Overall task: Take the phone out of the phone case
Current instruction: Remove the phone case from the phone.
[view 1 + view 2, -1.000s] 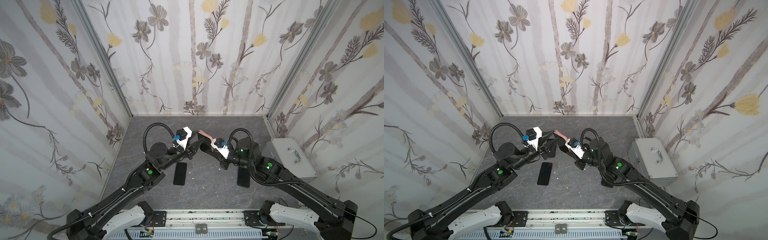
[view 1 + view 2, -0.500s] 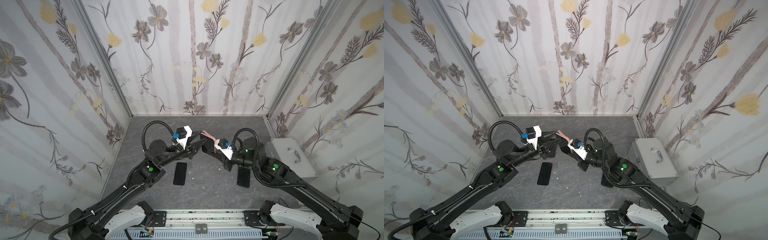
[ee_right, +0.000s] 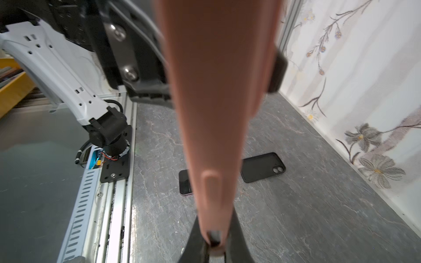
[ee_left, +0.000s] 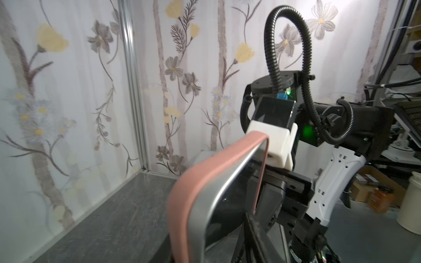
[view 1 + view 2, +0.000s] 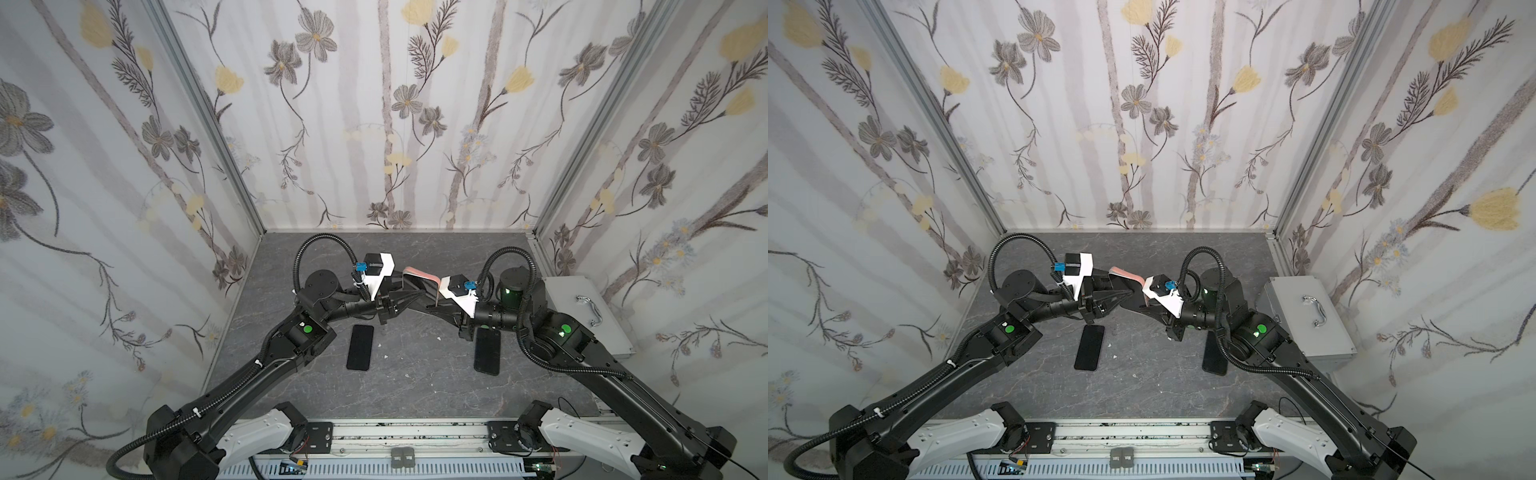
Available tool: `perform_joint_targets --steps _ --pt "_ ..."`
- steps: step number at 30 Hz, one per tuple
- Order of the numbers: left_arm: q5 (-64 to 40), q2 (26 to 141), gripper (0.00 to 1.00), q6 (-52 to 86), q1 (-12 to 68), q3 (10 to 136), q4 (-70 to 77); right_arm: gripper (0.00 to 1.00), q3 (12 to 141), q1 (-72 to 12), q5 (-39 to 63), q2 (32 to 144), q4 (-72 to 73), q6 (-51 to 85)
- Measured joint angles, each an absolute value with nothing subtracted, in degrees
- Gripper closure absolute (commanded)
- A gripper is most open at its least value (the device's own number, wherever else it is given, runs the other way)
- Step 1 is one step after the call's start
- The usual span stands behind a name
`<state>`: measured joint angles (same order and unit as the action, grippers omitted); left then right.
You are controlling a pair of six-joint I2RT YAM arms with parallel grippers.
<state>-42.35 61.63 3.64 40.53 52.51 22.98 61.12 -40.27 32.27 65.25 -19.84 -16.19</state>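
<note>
The phone (image 4: pixel 206 206), silver-edged and dark-screened, is held above the middle of the gray tabletop (image 5: pixel 415 374) between the two arms, partly peeled out of the pink phone case (image 4: pixel 200 175). In the left wrist view one long edge and a corner of the phone stand clear of the pink rim, while the rest appears to sit inside it.

The step in hand is judged to be the peeling apart. It would be done best if the case were kept pinned firmly while the freed edge of the phone is drawn away gradually; a sudden pull could let the phone drop to the table.

The right gripper (image 3: pixel 213 244) is pinched tight on the end edge of the pink case, as seen in the right wrist view. The left gripper (image 5: pixel 409 297) is set partly spread around the phone-and-case assembly; exactly which part is gripped cannot be told.

Both arms are reached in from the near corners, with forearms roughly level and wrists meeting mid-table. A bare dark phone (image 5: pixel 360 347) is lying near left, and an empty black case (image 5: pixel 487 351) near right.
</note>
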Motion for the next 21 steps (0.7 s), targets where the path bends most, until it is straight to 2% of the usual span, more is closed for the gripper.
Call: perform_joint_targets --steps 10,17,21 --pt "-50.4 61.1 0.68 6.6 40.5 52.9 22.6 1.0 59.9 -35.5 45.9 64.5 -14.8 -15.0" --pt "-51.4 61.1 0.72 8.6 40.4 52.9 24.7 1.0 57.2 -34.0 50.7 63.9 -9.1 -11.4" --pt "-50.5 60.7 0.48 8.8 40.4 52.9 24.8 1.0 56.4 -34.0 49.3 63.6 -7.5 -10.0"
